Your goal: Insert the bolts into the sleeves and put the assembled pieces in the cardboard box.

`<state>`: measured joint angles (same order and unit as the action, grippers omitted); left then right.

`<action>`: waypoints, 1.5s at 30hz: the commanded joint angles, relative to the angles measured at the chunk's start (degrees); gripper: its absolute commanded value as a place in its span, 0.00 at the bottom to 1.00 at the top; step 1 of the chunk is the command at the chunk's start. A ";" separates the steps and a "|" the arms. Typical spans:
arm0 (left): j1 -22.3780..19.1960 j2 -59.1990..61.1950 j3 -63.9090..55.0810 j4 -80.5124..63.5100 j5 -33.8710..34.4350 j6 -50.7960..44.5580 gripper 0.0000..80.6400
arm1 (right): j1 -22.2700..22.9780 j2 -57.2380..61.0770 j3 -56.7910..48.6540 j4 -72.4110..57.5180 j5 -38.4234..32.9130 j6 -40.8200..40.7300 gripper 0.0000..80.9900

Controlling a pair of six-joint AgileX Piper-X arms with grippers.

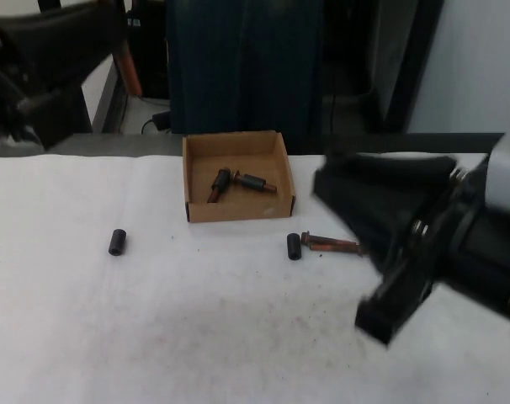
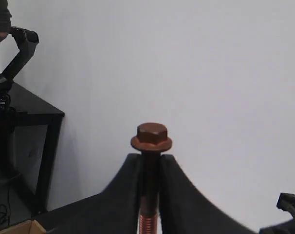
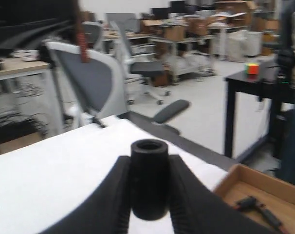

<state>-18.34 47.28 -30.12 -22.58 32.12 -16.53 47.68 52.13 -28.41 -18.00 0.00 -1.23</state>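
Left gripper (image 2: 150,163) clamps a coppery, hex-flanged bolt (image 2: 151,141) upright — right gripper (image 3: 149,163) pinches a black hollow sleeve (image 3: 149,187); box (image 1: 238,209) at twelve o'clock.

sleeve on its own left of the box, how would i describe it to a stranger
Find the open cardboard box mid-bench on the white cloth. Left of its front corner sits a small black sleeve, alone. The other loose sleeve, right of the box, has a copper-coloured bolt beside it; this one has nothing near.
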 commanded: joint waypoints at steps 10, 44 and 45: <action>-8.87 -0.69 2.41 -5.49 3.10 4.79 0.01 | 3.38 8.33 0.41 -7.45 -10.82 0.22 0.00; -18.63 -0.69 4.01 -6.90 -3.50 0.80 0.01 | 3.36 10.56 0.41 -9.84 -10.40 1.72 0.00; -18.60 -0.69 4.51 -6.92 -4.49 0.95 0.01 | 3.36 10.56 0.41 -10.04 -9.77 1.72 0.00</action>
<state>-36.69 47.28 -25.85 -28.26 29.18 -16.63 50.81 62.81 -27.69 -26.00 -10.42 0.00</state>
